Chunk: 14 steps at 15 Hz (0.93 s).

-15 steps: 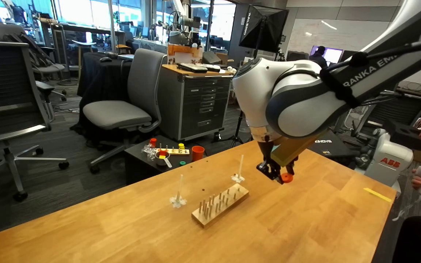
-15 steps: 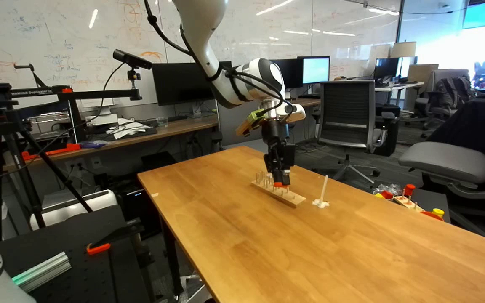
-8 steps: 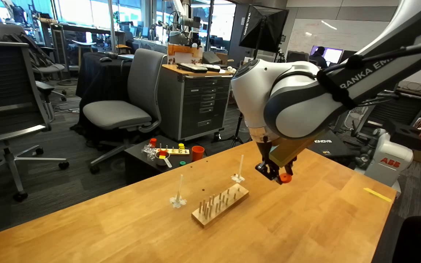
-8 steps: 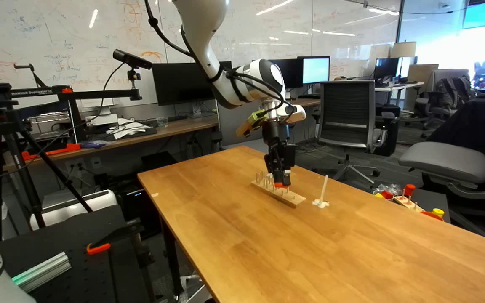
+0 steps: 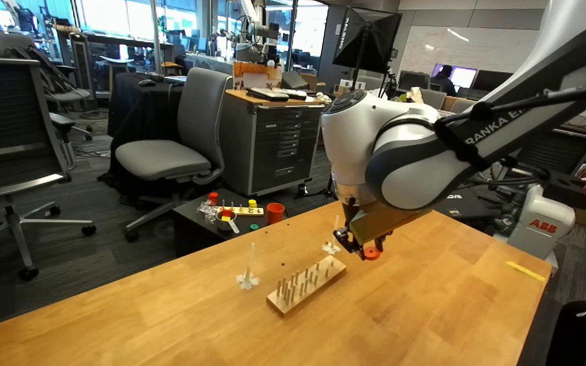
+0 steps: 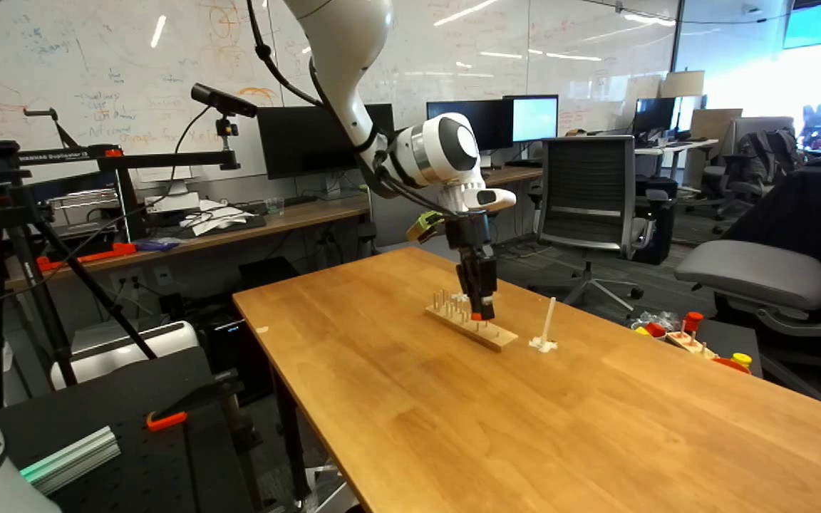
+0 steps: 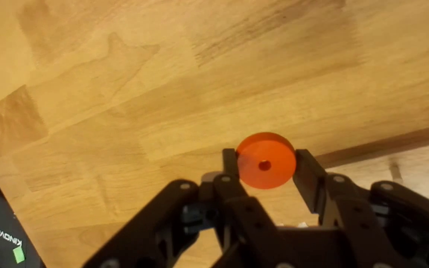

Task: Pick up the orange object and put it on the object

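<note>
Orange object [image 7: 274,173]: we see it pinched in the gripper [image 5: 371,251], jaws brought in to its width from both sides, centre hole visible in the wrist view. We mark it as raised off the wooden surface [image 5: 435,310]; in an exterior view it shows just beyond the right end of the pegged wooden base [image 5: 317,285]. We get that base in the wrist view too, lower right, near the orange piece in frame and mostly cropped. We place the base on the surface, nearer the edge that faces the black stand [image 5: 194,236]. Between base and that edge we note two thin pale sticks [image 5: 250,262] rising from whitish patches [image 5: 246,281], one partly behind the gripper. We also tag a yellow strip [image 5: 525,271] near the surface's right-hand corner.
</note>
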Motion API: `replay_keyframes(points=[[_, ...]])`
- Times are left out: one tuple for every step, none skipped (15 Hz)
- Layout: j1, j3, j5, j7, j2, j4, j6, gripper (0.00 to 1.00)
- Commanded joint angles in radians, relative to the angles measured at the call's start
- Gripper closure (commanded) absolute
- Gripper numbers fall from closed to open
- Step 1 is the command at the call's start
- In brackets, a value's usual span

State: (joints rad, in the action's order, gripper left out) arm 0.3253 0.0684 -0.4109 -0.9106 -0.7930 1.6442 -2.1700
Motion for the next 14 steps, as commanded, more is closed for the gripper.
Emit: replay_keyframes(points=[[0.029, 0.029, 0.021, -0.124, -0.028, -0.024, -0.092, 0.83], [0.035, 0.036, 0.017, -0.161, -0.033, -0.024, -0.119, 0.83], [0.036, 0.036, 0.021, -0.182, -0.038, -0.029, -0.135, 0.83], [0.039, 0.039, 0.024, -0.207, -0.043, -0.033, -0.150, 0.83], [0.039, 0.040, 0.030, -0.229, -0.046, -0.036, -0.163, 0.83], [0.040, 0.042, 0.031, -0.248, -0.049, -0.039, -0.175, 0.83], [0.036, 0.036, 0.042, -0.257, -0.052, -0.043, -0.178, 0.83], [0.021, 0.015, 0.065, -0.235, -0.054, -0.047, -0.168, 0.83], [0.005, -0.010, 0.090, -0.185, -0.057, -0.052, -0.155, 0.83], [0.014, -0.006, 0.087, -0.168, -0.061, -0.053, -0.157, 0.83], [0.005, -0.022, 0.094, -0.110, -0.065, -0.054, -0.144, 0.83], [0.010, -0.023, 0.086, -0.065, -0.070, -0.059, -0.129, 0.83], [0.011, -0.025, 0.081, -0.017, -0.072, -0.062, -0.118, 0.83], [0.013, -0.026, 0.073, 0.038, -0.074, -0.065, -0.100, 0.83]])
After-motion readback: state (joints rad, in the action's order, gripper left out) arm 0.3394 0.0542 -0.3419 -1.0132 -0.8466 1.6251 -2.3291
